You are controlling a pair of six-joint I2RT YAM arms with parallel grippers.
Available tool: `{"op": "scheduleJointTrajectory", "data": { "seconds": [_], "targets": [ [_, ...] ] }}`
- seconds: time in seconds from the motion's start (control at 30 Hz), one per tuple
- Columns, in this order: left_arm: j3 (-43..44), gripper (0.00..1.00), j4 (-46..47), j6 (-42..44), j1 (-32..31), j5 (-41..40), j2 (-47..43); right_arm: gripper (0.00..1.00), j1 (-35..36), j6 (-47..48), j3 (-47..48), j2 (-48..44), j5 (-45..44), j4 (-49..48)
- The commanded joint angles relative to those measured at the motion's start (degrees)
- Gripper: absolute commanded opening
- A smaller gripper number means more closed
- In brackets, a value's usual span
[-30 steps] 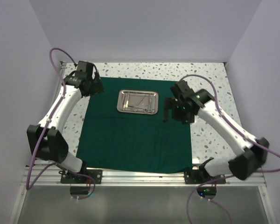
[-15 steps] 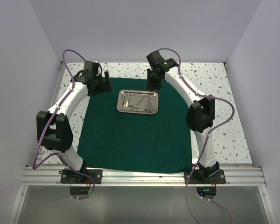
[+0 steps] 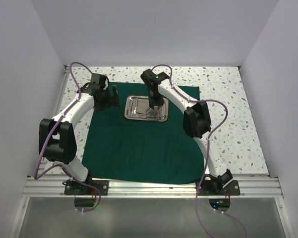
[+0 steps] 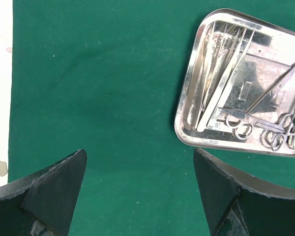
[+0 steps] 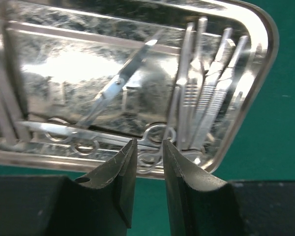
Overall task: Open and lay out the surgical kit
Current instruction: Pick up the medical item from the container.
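Observation:
The dark green cloth (image 3: 139, 148) lies spread flat on the table. On its far part sits the steel tray (image 3: 129, 117), holding slim instruments. The left wrist view shows tweezers (image 4: 211, 83) and ring-handled scissors (image 4: 265, 98) in the tray (image 4: 179, 128). My left gripper (image 3: 113, 92) hangs wide open over bare cloth (image 4: 88, 73), left of the tray, nothing between its fingers (image 4: 139, 152). My right gripper (image 3: 155, 105) is over the tray's near rim (image 5: 265, 73), jaws only narrowly apart (image 5: 146, 142). Ring handles (image 5: 155, 135) show in that gap; I cannot tell if the fingers touch them.
The speckled white tabletop (image 3: 223, 104) shows round the cloth, with white walls on three sides. The right arm's elbow (image 3: 196, 119) arches over the cloth's right part, and purple cables loop off both arms.
The right arm swung from the tray's right, round the back of the cloth, to over the tray, and its jaws narrowed. The left gripper shifted slightly towards the tray.

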State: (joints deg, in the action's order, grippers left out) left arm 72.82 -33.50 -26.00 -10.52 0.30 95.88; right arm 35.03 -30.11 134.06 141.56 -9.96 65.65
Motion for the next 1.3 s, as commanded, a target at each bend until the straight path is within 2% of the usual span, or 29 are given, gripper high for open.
{"op": "scheduleJointTrajectory", "data": {
  "seconds": [0.0, 0.83, 1.03, 1.1, 1.13, 1.27],
  "targets": [
    [-0.57, 0.93, 2.91, -0.28, -0.02, -0.12, -3.77, 0.32, -0.49, 2.16, 3.14, -0.06, -5.95, 2.38],
    [-1.62, 0.94, 2.73, 0.95, 0.77, -2.67, -3.15, 0.3, 0.04, 2.42, 0.24, 7.06, -7.62, 0.18],
    [-2.59, 0.94, 3.35, 1.3, 1.29, -3.02, -3.5, 0.14, 1.01, 1.9, 3.48, 11.72, -8.94, 2.64],
    [-2.85, 0.94, 3.44, 1.3, 1.38, -3.02, -3.5, 0.03, 1.18, 1.81, 4.01, 13.38, -8.77, 3.26],
    [-2.86, 0.94, 3.44, 1.3, 1.47, -3.11, -3.42, 0.0, 1.1, 1.81, 4.45, 13.92, -8.76, 3.61],
    [-2.94, 0.94, 3.53, 1.39, 1.56, -3.11, -3.5, 0.0, 1.1, 2.25, 4.19, 13.49, -8.41, 3.79]
  ]
}}
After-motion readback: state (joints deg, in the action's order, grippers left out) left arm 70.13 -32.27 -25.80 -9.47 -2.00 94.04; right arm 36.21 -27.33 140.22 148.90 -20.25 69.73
